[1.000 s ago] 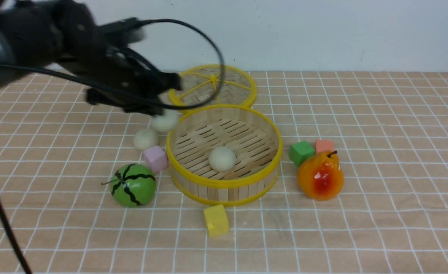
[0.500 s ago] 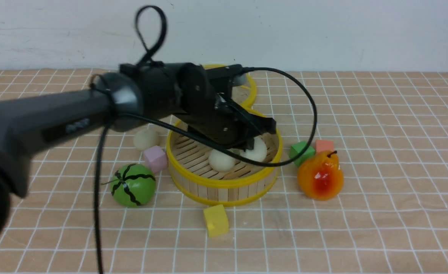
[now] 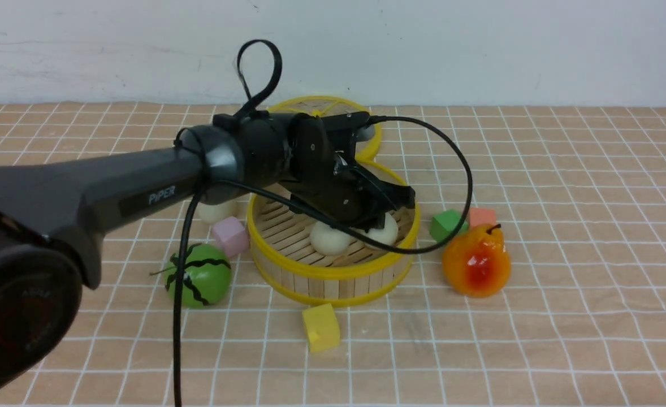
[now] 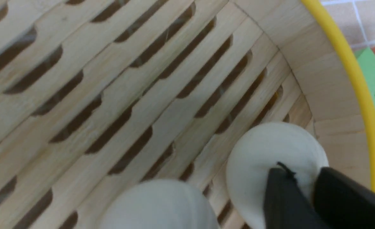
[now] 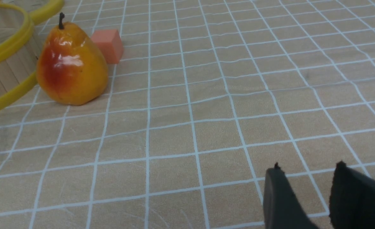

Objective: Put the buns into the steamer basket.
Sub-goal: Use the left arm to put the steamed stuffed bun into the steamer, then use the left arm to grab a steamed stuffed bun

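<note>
The steamer basket (image 3: 333,272) stands mid-table; its rim also shows in the left wrist view (image 4: 361,89) and the right wrist view (image 5: 6,51). My left gripper (image 3: 390,212) reaches into it and is opening to let go of one bun (image 3: 388,233) on the slatted floor by the right wall; that bun also shows in the left wrist view (image 4: 260,152). A second bun (image 3: 327,239) lies on the floor beside it. A third bun (image 3: 215,212) sits on the table left of the basket, partly hidden by my arm. My right gripper (image 5: 308,167) is open and empty above the table.
The flat woven lid (image 3: 310,104) lies behind the basket. A pear (image 3: 476,261), a green cube (image 3: 446,225) and an orange cube (image 3: 483,215) stand right of the basket. A pink cube (image 3: 230,234) and the watermelon ball (image 3: 200,275) are to its left, and a yellow cube (image 3: 320,327) is in front.
My left gripper carried a bun from left of the basket to over it, then lowered it inside near the right wall. The other buns have not moved.
</note>
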You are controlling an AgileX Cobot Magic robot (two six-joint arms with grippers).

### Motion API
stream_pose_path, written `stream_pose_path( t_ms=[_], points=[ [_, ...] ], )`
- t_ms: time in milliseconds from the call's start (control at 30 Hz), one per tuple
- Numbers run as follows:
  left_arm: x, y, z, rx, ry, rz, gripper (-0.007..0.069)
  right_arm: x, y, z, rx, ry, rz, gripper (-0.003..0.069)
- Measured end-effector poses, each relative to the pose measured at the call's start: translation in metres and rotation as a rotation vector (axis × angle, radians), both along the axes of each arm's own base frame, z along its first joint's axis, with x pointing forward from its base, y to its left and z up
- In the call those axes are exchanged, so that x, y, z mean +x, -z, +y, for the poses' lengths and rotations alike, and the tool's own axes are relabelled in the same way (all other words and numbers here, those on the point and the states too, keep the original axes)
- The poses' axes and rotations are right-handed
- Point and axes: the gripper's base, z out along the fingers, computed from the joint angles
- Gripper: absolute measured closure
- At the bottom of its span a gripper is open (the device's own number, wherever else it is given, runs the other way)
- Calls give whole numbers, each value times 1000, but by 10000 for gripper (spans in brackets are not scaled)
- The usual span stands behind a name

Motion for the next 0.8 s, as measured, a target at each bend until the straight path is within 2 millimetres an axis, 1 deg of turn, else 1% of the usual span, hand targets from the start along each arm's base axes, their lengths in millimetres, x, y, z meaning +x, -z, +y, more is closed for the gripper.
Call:
stream_pose_path(
  t_ms=[67,133,167,200,233,267,300,333,367,400,433,467,500,533,567,600,700,733,767,800],
  points=[
    [-3,-8,1,3,7,-4,358,0,0,0,0,0,0,418],
    [-5,-17,3,13,15,-19,293,0,0,0,0,0,0,418],
    [-6,-24,5,22,22,-36,259,0,0,0,0,0,0,418],
    [-9,-37,9,51,37,-71,221,0,0,0,0,0,0,418],
    [-10,-38,10,56,39,-75,212,0,0,0,0,0,0,418],
    [-12,-47,14,80,46,-100,196,0,0,0,0,0,0,418],
    [-14,-60,20,107,45,-129,185,0,0,0,0,0,0,418],
    [-15,-67,26,125,35,-145,181,0,0,0,0,0,0,418],
    [-14,-74,34,139,11,-155,180,0,0,0,0,0,0,418],
    [-11,-82,48,146,-34,-154,181,0,0,0,0,0,0,418],
    [-10,-82,51,154,-41,-154,180,0,0,0,0,0,0,418],
    [-3,-86,71,171,-105,-150,187,0,0,0,0,0,0,418],
    [4,-86,90,185,-166,-138,197,0,0,0,0,0,0,418],
    [6,-85,93,184,-176,-133,197,0,0,0,0,0,0,418],
    [17,-80,121,190,-264,-101,216,0,0,0,0,0,0,418],
    [23,-75,135,191,-307,-81,228,0,0,0,0,0,0,418],
    [36,-58,159,187,-380,-37,264,0,0,0,0,0,0,418],
    [40,-52,165,179,-399,-22,279,0,0,0,0,0,0,418],
    [41,-50,166,177,-404,-19,281,0,0,0,0,0,0,418],
    [45,-39,170,166,-419,4,301,0,0,0,0,0,0,418]
  ],
)
